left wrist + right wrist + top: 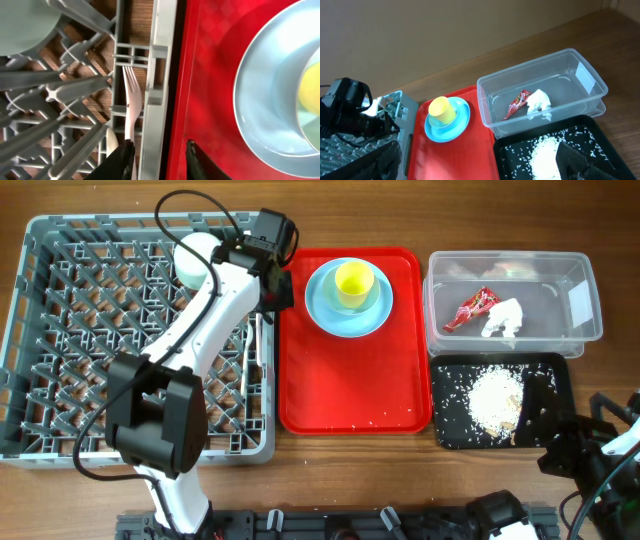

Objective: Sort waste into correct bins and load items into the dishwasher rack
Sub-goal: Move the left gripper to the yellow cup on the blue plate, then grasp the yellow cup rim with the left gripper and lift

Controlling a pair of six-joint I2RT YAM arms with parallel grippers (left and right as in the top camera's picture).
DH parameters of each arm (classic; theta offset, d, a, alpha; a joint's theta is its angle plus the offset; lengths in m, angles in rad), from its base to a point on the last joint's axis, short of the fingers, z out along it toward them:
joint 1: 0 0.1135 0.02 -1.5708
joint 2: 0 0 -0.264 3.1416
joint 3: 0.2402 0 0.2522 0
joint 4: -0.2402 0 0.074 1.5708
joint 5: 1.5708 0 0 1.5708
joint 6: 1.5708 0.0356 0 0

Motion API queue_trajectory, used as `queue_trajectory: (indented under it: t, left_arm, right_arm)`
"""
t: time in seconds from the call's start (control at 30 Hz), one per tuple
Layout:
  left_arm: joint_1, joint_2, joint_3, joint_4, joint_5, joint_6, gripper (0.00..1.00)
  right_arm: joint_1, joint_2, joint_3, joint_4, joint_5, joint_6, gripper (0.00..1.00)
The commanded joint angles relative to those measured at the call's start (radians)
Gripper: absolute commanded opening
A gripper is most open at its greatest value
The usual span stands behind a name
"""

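My left gripper (276, 286) hangs over the right wall of the grey dishwasher rack (60, 330). Its jaws stand apart astride that wall (159, 146). A white fork (132, 97) stands in the rack's edge slot, tines away from me, its handle against the left finger (121, 159). A white spoon bowl (108, 143) shows beside it. The pale green bowl (194, 259) sits in the rack. The blue plate (325, 308) holds the yellow cup (353, 283) on the red tray. My right gripper (600, 448) is wide open and empty at the table's near right.
The red serving tray (350, 380) lies between the rack and the bins. The clear tub (560, 320) holds the red wrapper (471, 309) and the white tissue (503, 320). The black tray (450, 395) in front of it holds a heap of rice scraps (496, 400).
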Motion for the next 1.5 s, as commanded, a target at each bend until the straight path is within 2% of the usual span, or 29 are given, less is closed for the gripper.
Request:
queue_trajectory:
  t: [0.0,0.03,0.13,0.2,0.3,0.37,0.6,0.9,1.3,1.47]
  left_arm:
    - [-0.002,-0.021,-0.003,0.004,-0.185,-0.006,0.37]
    - [-0.002,-0.063,0.008,0.005,-0.257,-0.007,0.38]
    - [-0.012,-0.153,0.049,0.005,-0.239,-0.011,0.40]
    - [-0.030,-0.225,0.064,0.019,-0.178,-0.011,0.40]
    - [-0.072,-0.315,0.064,0.085,0.025,-0.011,0.36]
    - [-0.107,-0.321,0.064,0.111,0.074,-0.011,0.32]
    - [-0.240,-0.179,0.063,0.235,0.077,-0.010,0.29]
    - [-0.296,0.093,0.063,0.479,0.077,-0.003,0.26]
    - [-0.317,0.174,0.063,0.481,0.077,0.010,0.23]
    - [-0.315,0.174,0.063,0.481,0.072,0.019,0.13]
  right_arm:
    - [-0.005,-0.003,0.005,0.002,0.017,0.006,1.00]
    - [-0.005,-0.003,0.005,0.002,0.017,0.006,1.00]
    - [-0.005,-0.003,0.005,0.002,0.017,0.006,1.00]
    - [-0.005,-0.003,0.005,0.002,0.017,0.006,1.00]
    - [-0.005,-0.003,0.005,0.002,0.017,0.006,1.00]
    - [-0.005,-0.003,0.005,0.002,0.017,0.006,1.00]
    - [-0.005,-0.003,0.005,0.002,0.017,0.006,1.00]
    - [-0.005,-0.003,0.005,0.002,0.017,0.006,1.00]
    - [-0.005,-0.003,0.005,0.002,0.017,0.006,1.00]
    - [-0.005,-0.003,0.005,0.002,0.017,0.006,1.00]
